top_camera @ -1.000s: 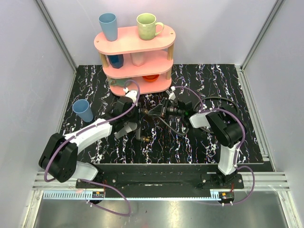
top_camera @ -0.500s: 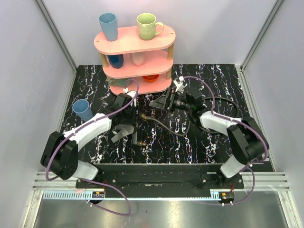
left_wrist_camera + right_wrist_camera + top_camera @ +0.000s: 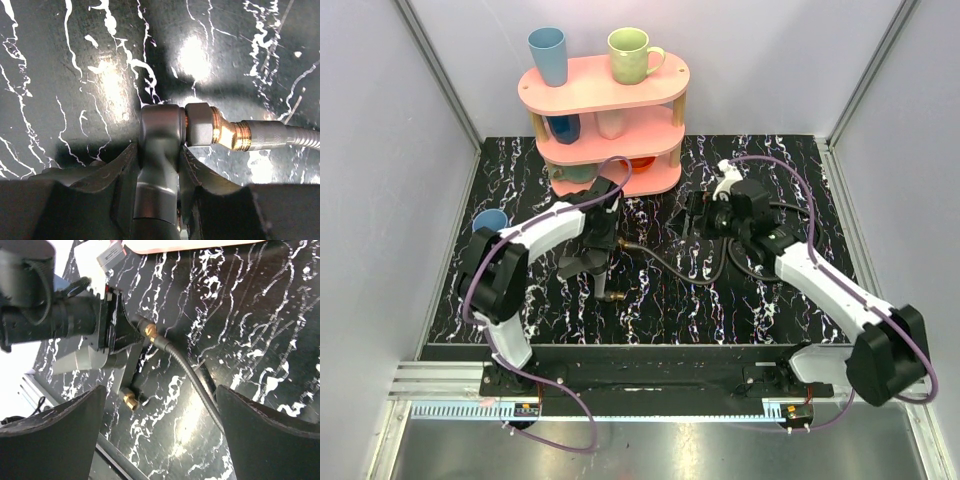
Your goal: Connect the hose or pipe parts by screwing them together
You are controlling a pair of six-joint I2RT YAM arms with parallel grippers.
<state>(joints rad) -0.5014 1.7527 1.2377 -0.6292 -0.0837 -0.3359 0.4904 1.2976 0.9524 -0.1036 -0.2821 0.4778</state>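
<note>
Left gripper (image 3: pixel 159 155) is clamped hard on the nozzle piece (image 3: pixel 159 130), both fingers (image 3: pixel 122 175) pressed to its flanks just below the rounded head. That nozzle piece is a smooth dark-grey body, and on its right side sits a dark hex nut, then an angled brass fitting (image 3: pixel 227 136), then a dull ribbed collar where the hose (image 3: pixel 285 137) leaves the left wrist view. Nut and nozzle touch, with no gap showing. From above, the left gripper (image 3: pixel 594 258) holds the piece low over the black white-veined table (image 3: pixel 720 300), mid-table and slightly left, with a small brass connector (image 3: pixel 612 295) poking out at the near end. The hose (image 3: pixel 665 262) sweeps away to the right in a long curve along the table, thin and black, towards the right arm. Right gripper (image 3: pixel 698 212) hangs further back with its jaws spread wide, nothing between them. Its own camera looks down past the right gripper (image 3: pixel 160 390) at the hose (image 3: pixel 185 370) lying on the table below, brass tips glinting.
</note>
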